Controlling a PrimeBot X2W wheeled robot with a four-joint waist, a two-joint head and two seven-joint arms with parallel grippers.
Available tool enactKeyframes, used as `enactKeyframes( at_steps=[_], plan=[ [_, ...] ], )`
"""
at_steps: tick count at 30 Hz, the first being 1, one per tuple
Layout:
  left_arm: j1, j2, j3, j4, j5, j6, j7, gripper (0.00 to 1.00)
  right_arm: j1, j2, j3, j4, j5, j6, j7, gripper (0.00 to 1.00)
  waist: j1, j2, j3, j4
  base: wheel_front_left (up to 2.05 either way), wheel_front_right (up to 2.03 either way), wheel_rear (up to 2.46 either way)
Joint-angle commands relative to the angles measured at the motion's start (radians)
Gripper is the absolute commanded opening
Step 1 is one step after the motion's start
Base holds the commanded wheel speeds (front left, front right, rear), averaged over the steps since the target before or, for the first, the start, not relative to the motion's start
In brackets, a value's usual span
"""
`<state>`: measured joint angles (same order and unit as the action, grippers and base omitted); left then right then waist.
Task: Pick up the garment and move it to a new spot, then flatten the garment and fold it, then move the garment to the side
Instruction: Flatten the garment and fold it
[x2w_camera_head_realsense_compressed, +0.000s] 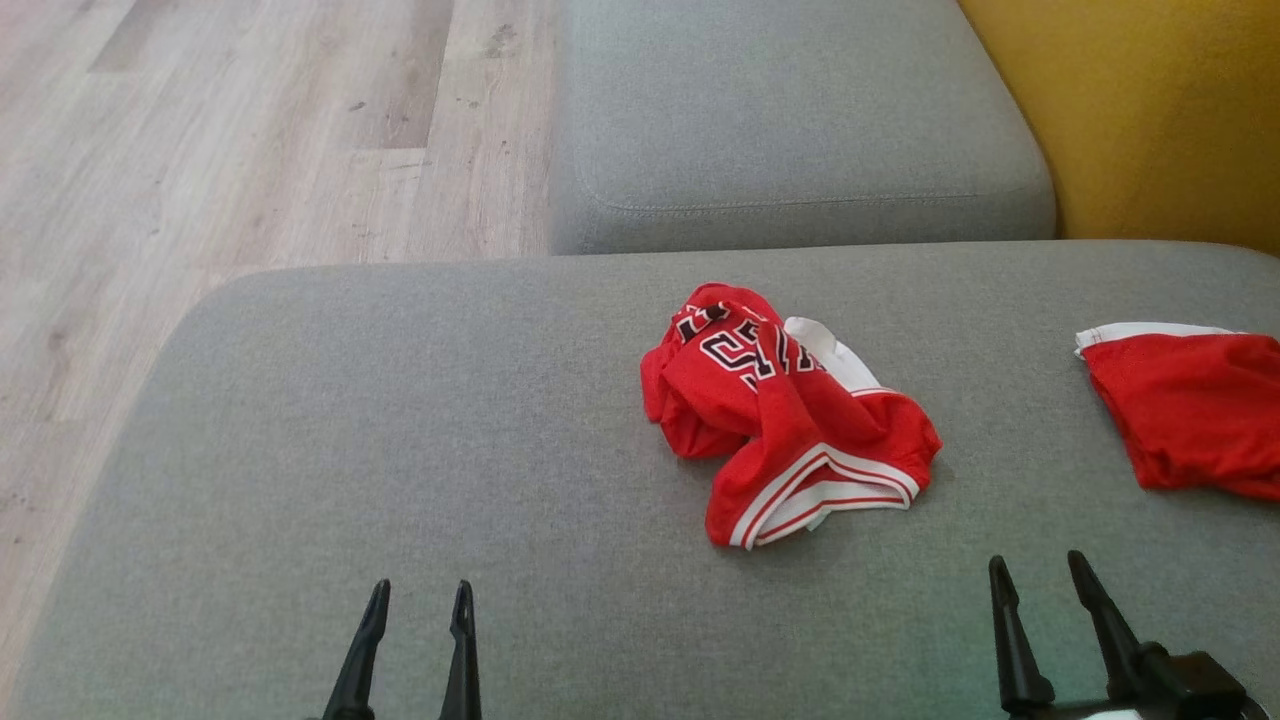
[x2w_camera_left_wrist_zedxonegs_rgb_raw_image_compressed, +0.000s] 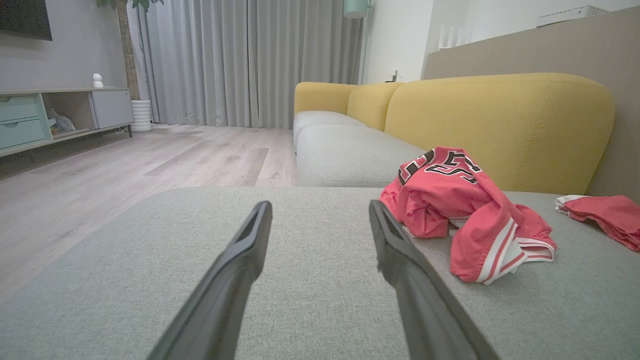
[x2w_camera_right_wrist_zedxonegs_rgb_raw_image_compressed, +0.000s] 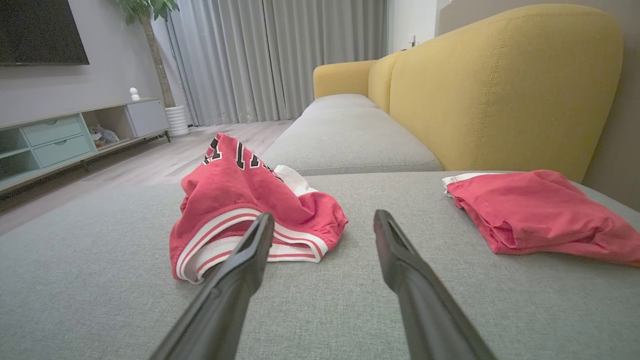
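Both claws are hovering low over the wide grey fabric seat cushion (x2w_camera_head_realsense_compressed: 400, 450), and neither is holding a thing: the left claw (x2w_camera_head_realsense_compressed: 421, 590) is showing its two dark fingers spread wide, and the right claw (x2w_camera_head_realsense_compressed: 1037, 560) is gaping just as wide, nothing between the fingers. The crumpled red mesh jersey with white-striped trim and black-and-white lettering (x2w_camera_head_realsense_compressed: 785, 420) is lying in a heap ahead of both claws, off to the right of the left claw and off to the left of the right one, nearer the right, touching neither. A second red garment with a white edge (x2w_camera_head_realsense_compressed: 1190, 420), lying flatter, is sitting ahead of the right claw on its right side, well apart from the heap. The jersey is looking light, soft and limp, so it is probably going to sag and trail once lifted, and the slick mesh may be slipping out of a shallow pinch. The best hold seems to be the striped hem bulging nearest the right claw, or the raised lettered fold at the far side, taken deep enough to trap several layers.
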<state>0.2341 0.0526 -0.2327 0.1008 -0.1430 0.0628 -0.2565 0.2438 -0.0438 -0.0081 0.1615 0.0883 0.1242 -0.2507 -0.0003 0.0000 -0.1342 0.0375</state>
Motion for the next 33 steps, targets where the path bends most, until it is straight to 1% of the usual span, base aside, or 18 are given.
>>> enactKeyframes(
  at_steps=[1,10,19,22,24,27,30,33],
  plan=[
    [-0.045,-0.002,0.027,-0.034,-0.002,0.008,-0.005,1.00,-0.041,-0.007,0.028,-0.030,0.009,0.007,-0.011,1.00,0.0003,0.0000,-0.002,-0.001,0.00,0.00,0.00],
    [-0.043,-0.002,0.031,-0.043,0.003,0.013,-0.005,1.00,-0.035,-0.006,0.042,-0.031,0.019,0.007,-0.011,1.00,0.0003,0.0000,-0.006,-0.004,0.00,0.00,0.00],
    [-0.046,-0.002,0.029,-0.039,0.004,0.010,-0.005,1.00,-0.036,-0.006,0.035,-0.027,0.031,0.007,-0.011,1.00,0.0003,0.0000,0.004,-0.004,0.00,0.00,0.00],
    [-0.061,-0.002,0.014,-0.031,-0.007,0.003,-0.005,1.00,-0.047,-0.006,0.040,-0.024,0.026,0.007,-0.011,1.00,0.0003,0.0000,0.019,-0.013,0.00,0.00,0.00],
    [-0.083,-0.002,-0.005,-0.014,-0.003,-0.003,-0.005,1.00,-0.058,-0.006,0.044,-0.025,0.019,0.007,-0.011,1.00,0.0003,0.0000,0.036,-0.024,0.00,0.00,0.00],
    [-0.141,-0.002,-0.051,0.040,0.004,0.001,-0.005,1.00,-0.078,-0.006,0.045,-0.018,0.025,0.007,-0.011,1.00,0.0003,0.0000,0.072,-0.046,0.00,0.00,0.00],
    [-0.233,-0.002,-0.129,0.116,0.007,-0.009,-0.005,1.00,-0.106,-0.006,0.053,-0.024,0.029,0.007,-0.011,1.00,0.0003,0.0000,0.121,-0.072,0.00,0.00,0.00],
    [-0.337,-0.002,-0.221,0.212,0.003,-0.035,-0.005,1.00,-0.130,-0.006,0.079,-0.027,0.030,0.007,-0.011,1.00,0.0003,0.0000,0.176,-0.099,0.00,0.00,0.00]
  ],
)
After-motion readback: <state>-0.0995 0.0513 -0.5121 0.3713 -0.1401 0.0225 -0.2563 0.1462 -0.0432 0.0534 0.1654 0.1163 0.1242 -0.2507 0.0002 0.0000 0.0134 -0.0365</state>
